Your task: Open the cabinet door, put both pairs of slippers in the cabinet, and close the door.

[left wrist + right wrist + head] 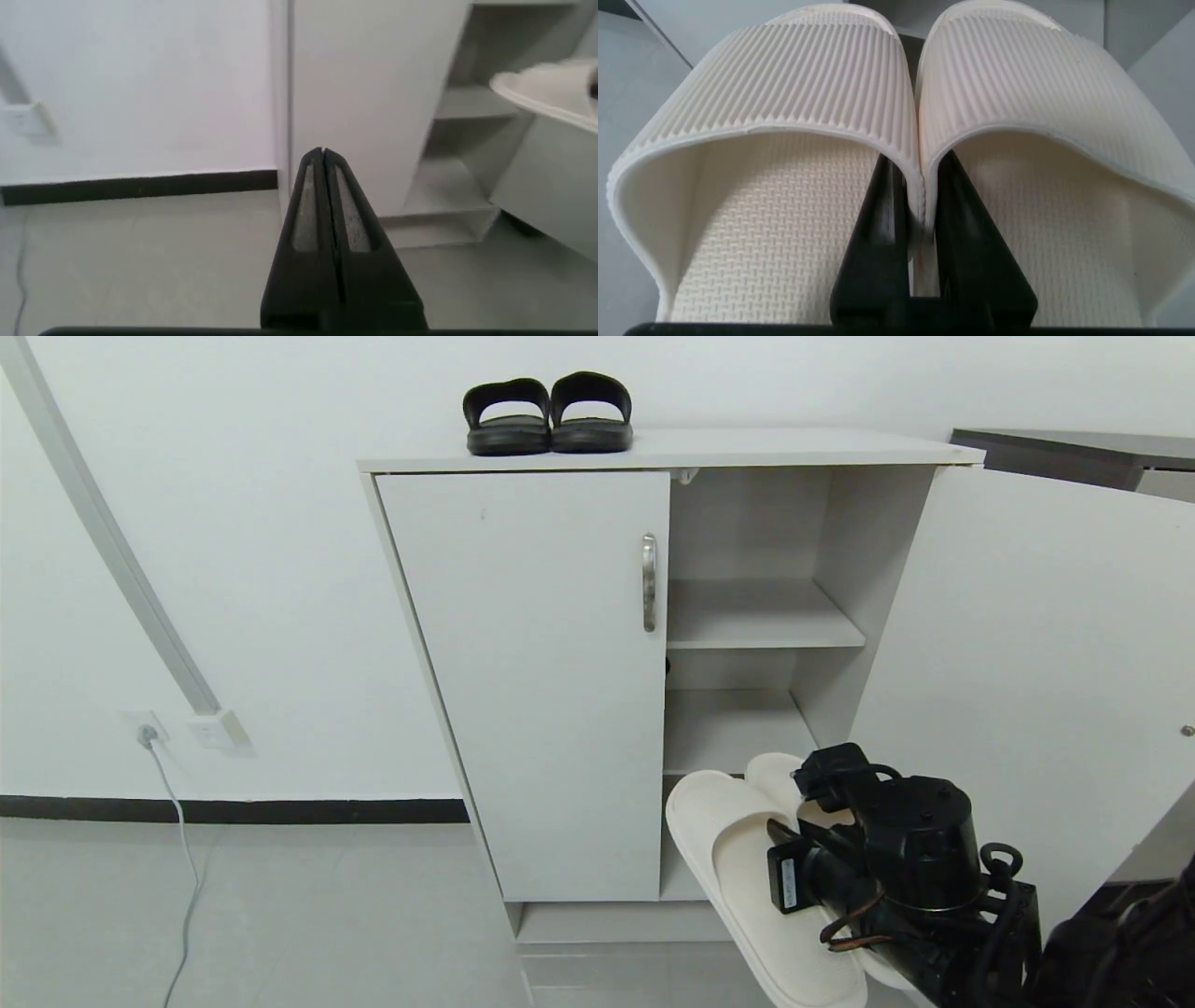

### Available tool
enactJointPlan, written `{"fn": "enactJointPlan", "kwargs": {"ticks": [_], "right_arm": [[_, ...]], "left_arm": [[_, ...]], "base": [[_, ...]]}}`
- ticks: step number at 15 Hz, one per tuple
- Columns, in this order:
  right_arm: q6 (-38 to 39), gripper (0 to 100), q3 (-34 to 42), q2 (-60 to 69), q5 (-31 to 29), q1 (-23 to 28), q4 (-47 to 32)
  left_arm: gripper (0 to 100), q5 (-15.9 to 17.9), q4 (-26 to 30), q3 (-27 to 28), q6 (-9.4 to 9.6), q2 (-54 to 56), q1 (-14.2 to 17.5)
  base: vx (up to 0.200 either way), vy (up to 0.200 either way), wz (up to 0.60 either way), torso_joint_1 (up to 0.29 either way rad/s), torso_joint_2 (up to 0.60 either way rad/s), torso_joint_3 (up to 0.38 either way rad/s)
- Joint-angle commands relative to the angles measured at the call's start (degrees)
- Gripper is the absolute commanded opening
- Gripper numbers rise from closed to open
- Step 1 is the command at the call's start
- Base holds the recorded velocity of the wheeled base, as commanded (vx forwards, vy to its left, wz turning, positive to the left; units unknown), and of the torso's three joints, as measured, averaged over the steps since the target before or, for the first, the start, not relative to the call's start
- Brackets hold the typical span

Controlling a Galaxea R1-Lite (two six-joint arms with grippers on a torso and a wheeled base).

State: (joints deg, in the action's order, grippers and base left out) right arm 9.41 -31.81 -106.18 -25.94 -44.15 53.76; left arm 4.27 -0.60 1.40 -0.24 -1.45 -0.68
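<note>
- Gripping the pair of white slippers (747, 868) at the lower right of the head view, the right gripper (810, 807) is clamped on them. The slippers are tilted, toes toward the cabinet (794, 448), just in front of its lower shelf (728, 728).
- At the upper centre of the same view, the black slippers (548, 415) sit side by side on the cabinet top, above the closed left door (532, 691) with its metal handle (649, 583). The right door (1027, 663) stands swung wide at the right of the frame.
- Left wrist view: the left gripper (322, 201) has its fingers pressed flat together with nothing between them, above the floor (140, 252). The cabinet (374, 93) stands beyond, with an edge of the white slippers (551, 89) near it.
- Right wrist view: the right gripper (922, 233) pinches the two adjoining strap edges of the white slippers (813, 103), one black finger inside each slipper.
</note>
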Motion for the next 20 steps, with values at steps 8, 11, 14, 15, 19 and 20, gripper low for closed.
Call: {"fn": "enactJointPlan", "kwargs": {"ticks": [8, 11, 14, 15, 19, 20], "right_arm": [[0.7, 0, 0.2, 0.0, 0.1, -1.4, 0.1], [0.8, 0, 0.1, -0.3, 0.8, -2.7, 0.7], [0.1, 0, -1.6, -4.7, 0.0, -2.7, 7.9], [-0.4, 0, -2.2, -5.5, -0.2, -2.7, 9.5], [-0.6, 0, -14.0, -12.6, -19.4, -1.1, 6.9], [-0.6, 0, -15.6, -13.8, -21.3, -1.0, 6.9]], "left_arm": [[0, -0.7, -0.1, -0.7, -0.81, 1.4, 0.4], [0, 2.9, 0.1, -0.6, 0.42, 1.4, 0.4], [0, -1.9, 0.7, -1.3, 3.23, 1.4, 0.4], [0, -5.1, 0.9, -1.3, 2.27, 1.4, 0.4], [0, -4.2, 0.6, -1.4, 0.33, 1.5, 0.4], [0, -4.0, 0.6, -1.4, 0.42, 1.4, 0.5]], "base": [[0.000, 0.000, 0.00, 0.000, 0.00, 0.000], [0.000, 0.000, 0.00, 0.000, 0.00, 0.000], [0.000, 0.000, 0.00, 0.000, 0.00, 0.000], [0.000, 0.000, 0.00, 0.000, 0.00, 0.000], [0.000, 0.000, 0.00, 0.000, 0.00, 0.000], [0.000, 0.000, 0.00, 0.000, 0.00, 0.000]]}}
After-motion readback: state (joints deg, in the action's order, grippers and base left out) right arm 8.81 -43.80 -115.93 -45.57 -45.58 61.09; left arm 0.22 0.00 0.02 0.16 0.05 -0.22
